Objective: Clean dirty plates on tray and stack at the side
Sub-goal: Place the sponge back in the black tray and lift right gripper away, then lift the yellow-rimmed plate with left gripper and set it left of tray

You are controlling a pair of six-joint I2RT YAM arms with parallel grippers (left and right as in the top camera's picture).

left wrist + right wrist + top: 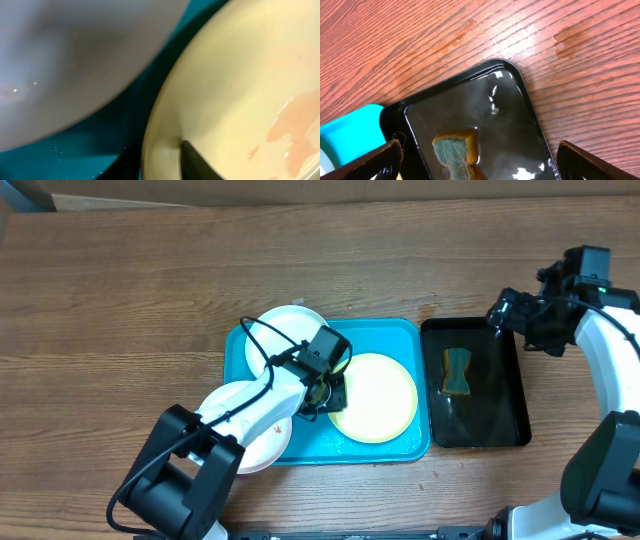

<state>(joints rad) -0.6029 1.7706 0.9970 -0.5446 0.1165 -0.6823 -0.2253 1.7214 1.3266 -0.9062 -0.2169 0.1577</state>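
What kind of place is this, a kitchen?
Probably a robotics lab bench staged as a dishwashing station, not a real kitchen: two robot arms at a wooden table, plates on a turquoise tray, and a sponge in a black tray.

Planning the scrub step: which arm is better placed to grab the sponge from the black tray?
Right. The right gripper hangs open by the black tray, with the sponge in its wrist camera's view. The left gripper is down at the rim of the yellow-green plate.
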